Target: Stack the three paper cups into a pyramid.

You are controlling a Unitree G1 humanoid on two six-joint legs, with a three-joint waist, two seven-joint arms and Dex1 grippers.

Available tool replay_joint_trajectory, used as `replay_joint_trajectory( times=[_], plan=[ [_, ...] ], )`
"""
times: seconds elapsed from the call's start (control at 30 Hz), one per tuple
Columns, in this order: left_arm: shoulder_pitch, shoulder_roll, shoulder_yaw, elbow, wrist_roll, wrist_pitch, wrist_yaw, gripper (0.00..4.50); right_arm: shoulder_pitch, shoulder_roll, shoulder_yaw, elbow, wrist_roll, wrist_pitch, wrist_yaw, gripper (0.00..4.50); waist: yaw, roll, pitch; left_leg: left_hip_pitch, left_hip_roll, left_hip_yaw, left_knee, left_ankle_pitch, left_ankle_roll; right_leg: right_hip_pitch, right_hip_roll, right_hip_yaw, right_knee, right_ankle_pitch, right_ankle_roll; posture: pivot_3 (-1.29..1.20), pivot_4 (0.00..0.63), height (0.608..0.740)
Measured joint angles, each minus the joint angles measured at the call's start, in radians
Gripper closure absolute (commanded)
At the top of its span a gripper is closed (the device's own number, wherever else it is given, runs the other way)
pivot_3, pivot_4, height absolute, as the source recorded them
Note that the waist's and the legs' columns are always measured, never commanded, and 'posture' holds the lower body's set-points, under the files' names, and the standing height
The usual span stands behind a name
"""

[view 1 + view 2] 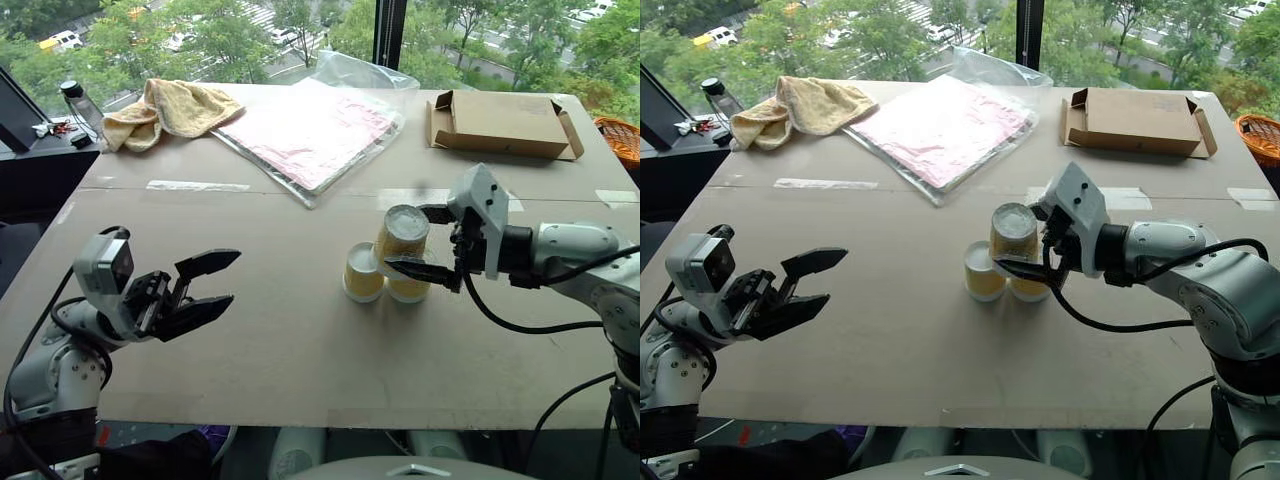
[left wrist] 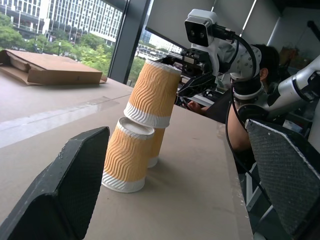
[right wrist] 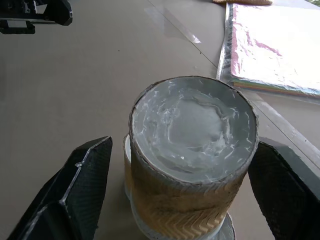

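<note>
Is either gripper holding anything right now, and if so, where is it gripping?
Nothing is held. The right gripper is open, a finger on each side of the top cup without touching it. The left gripper is open and empty.

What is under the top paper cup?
The top cup rests, tilted, on two upside-down cups; the far one is mostly hidden. The right claw stands open around it.

Both arms are glossy silver-grey with rounded joint housings and loose black cables looping alongside, each wrist carrying a pale grey boxy camera block, and each claw, left claw (image 1: pixel 205 284) and right claw (image 1: pixel 428 243), has two black wedge-shaped fingers with finely textured pads.
</note>
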Motion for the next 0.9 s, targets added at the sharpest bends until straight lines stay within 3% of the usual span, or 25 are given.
replay_joint_trajectory(
  times=[0.3,0.73,0.9],
  plan=[
    [-0.008,0.004,0.000,0.020,0.000,0.003,-0.021,0.00,0.020,-0.004,-0.030,-0.013,0.011,-0.069,0.029,0.10,0.000,0.000,0.000,0.000,0.000,0.000,0.000,0.000,0.000,0.000,0.000,0.000,0.000,0.001,0.002,0.00,0.150,0.740],
    [-0.047,-0.002,0.000,0.044,-0.002,0.016,-0.025,0.00,0.089,-0.046,-0.188,-0.052,0.094,-0.140,0.066,0.10,0.001,0.000,0.000,0.000,0.000,0.000,0.000,0.000,0.000,0.000,0.000,0.000,-0.001,0.001,0.002,0.00,0.150,0.740],
    [-0.008,-0.014,-0.047,0.021,0.059,0.032,0.081,0.00,0.369,-0.110,-0.425,-0.053,0.086,-0.238,0.154,0.10,0.009,-0.001,0.001,-0.003,-0.001,0.000,0.000,0.000,0.000,0.000,-0.001,-0.001,-0.004,0.001,0.003,0.00,0.150,0.740]
  ],
)
